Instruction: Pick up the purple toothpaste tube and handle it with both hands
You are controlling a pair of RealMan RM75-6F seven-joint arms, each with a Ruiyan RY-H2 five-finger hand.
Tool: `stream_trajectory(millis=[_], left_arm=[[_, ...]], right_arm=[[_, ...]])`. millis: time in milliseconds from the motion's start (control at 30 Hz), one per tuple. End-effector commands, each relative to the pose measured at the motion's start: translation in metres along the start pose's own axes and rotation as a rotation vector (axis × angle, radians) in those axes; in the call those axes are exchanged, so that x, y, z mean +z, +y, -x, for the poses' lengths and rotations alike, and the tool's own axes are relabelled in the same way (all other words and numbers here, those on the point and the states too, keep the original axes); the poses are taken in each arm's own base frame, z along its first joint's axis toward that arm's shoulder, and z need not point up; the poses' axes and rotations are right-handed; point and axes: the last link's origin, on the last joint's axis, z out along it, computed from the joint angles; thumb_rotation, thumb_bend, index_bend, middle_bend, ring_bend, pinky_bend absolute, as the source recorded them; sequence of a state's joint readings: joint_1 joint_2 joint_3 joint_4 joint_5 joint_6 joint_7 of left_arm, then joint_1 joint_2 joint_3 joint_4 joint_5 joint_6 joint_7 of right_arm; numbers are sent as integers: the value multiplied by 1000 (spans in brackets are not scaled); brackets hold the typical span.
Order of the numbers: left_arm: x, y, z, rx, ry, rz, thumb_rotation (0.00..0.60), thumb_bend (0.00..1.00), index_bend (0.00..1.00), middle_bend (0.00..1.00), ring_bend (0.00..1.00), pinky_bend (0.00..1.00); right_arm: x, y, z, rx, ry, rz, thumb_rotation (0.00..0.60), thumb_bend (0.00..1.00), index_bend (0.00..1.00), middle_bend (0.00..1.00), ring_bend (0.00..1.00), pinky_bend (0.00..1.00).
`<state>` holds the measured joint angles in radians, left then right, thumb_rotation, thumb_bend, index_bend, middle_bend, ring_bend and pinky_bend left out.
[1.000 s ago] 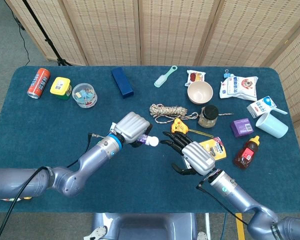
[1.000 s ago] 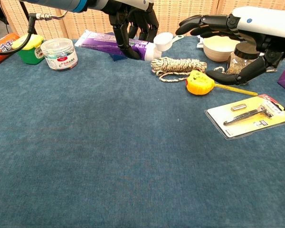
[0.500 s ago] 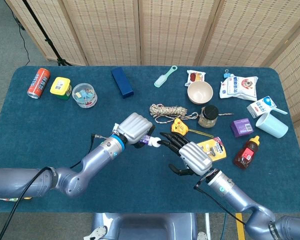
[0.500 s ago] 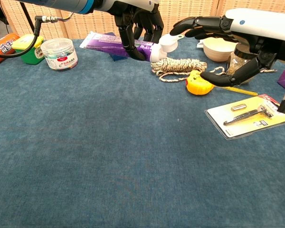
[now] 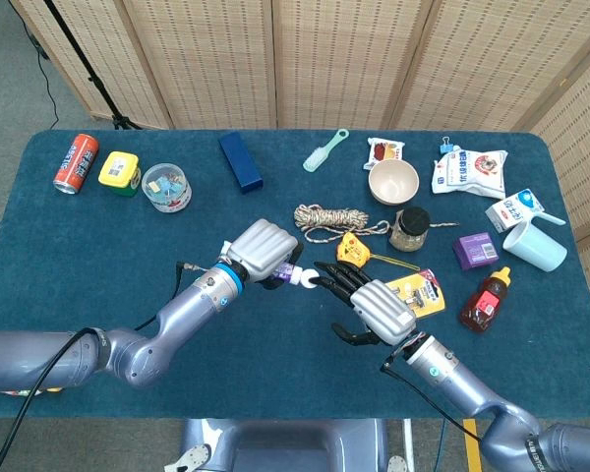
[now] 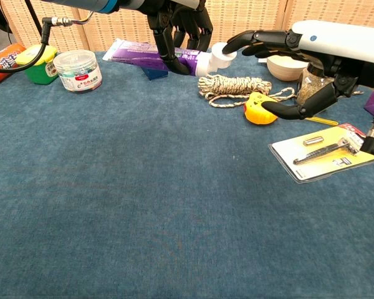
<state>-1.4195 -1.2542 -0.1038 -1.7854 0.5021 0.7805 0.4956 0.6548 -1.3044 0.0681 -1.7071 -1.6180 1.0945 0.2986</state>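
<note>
Purple toothpaste tube (image 6: 151,53) with a white cap (image 6: 220,55) is lifted off the bench (image 6: 143,205), lying roughly level, and the left robot hand (image 5: 263,252) grasps it around the body close to the cap end, fingers wrapped over the top. The flat crimped tail sticks out on the far side of that hand, toward the clear tub of clips (image 6: 78,70).

The right robot hand (image 5: 374,305) is released, fingers spread, and its upper fingertips (image 6: 232,41) sit at the cap; whether they actually press on it or just hover beside it is hard to tell. The thumb hangs lower, over the yellow tape measure (image 6: 262,104), well apart from the tube.

The step in hand looks like bringing the second hand onto the tube. To do it well, the left hand should probably keep the tube level and steady while the right closes in, since the cap is a small, smooth, round target and a glancing touch could push it sideways. The fingers need only push the open flip cap shut, and the thumb can stay low. The coiled rope (image 6: 227,84) lies just below the meeting point, so the closing motion is best kept above it. A firm but light push should do; the tube body is soft and would buckle if squeezed hard.
</note>
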Motion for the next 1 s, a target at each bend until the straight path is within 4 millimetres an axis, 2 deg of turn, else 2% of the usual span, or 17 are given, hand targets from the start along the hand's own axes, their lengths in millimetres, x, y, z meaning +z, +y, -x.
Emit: stream_trajectory(millis=[33, 767, 1000], left_arm=[[0, 0, 0, 0, -1, 1, 600, 752, 602, 561, 552, 578], [-2, 1, -2, -22, 32, 12, 600, 748, 601, 561, 553, 578], [-5, -4, -1, 1, 39, 7, 600, 748, 599, 562, 552, 578]], right_arm=[[0, 0, -1, 2, 5, 1, 600, 462, 124, 0, 0, 0], [7, 0, 6, 13, -14, 0, 600, 462, 121, 0, 0, 0], [-1, 4, 3, 11, -2, 17, 600, 462, 117, 0, 0, 0]])
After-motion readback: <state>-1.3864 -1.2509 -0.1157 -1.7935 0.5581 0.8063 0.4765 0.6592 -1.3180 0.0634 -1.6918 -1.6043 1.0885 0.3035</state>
